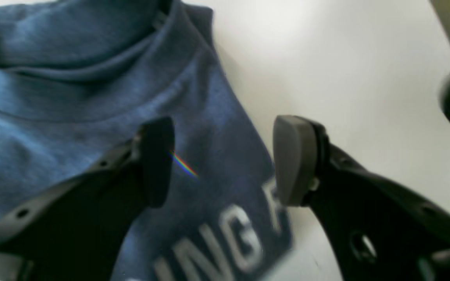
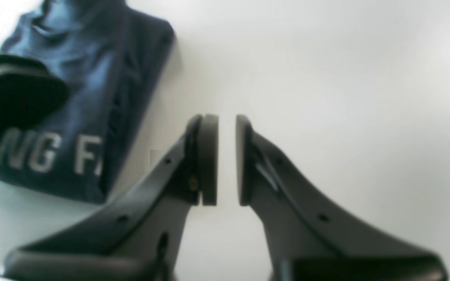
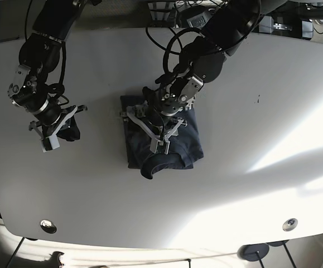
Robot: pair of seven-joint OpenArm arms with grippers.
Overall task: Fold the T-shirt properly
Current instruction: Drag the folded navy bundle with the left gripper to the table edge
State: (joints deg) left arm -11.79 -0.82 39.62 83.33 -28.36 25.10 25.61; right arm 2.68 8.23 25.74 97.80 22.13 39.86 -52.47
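A dark blue T-shirt (image 3: 188, 140) lies folded into a compact rectangle in the middle of the white table. White letters show on it in the left wrist view (image 1: 72, 97) and in the right wrist view (image 2: 92, 58). My left gripper (image 1: 225, 162) is open and empty, its fingers (image 1: 154, 160) spread just above the shirt near its right edge; in the base view it (image 3: 153, 127) hovers over the shirt's left part. My right gripper (image 2: 227, 160) is almost shut, with only a narrow gap, holds nothing, and sits over bare table (image 2: 326, 78) right of the shirt. In the base view it (image 3: 58, 131) is far left.
The white table (image 3: 250, 184) has bare surface on all sides of the shirt. Cables and equipment (image 3: 189, 11) crowd the far edge. A bright patch of sunlight (image 3: 295, 151) crosses the right side. A small round fitting (image 3: 48, 225) sits near the front left edge.
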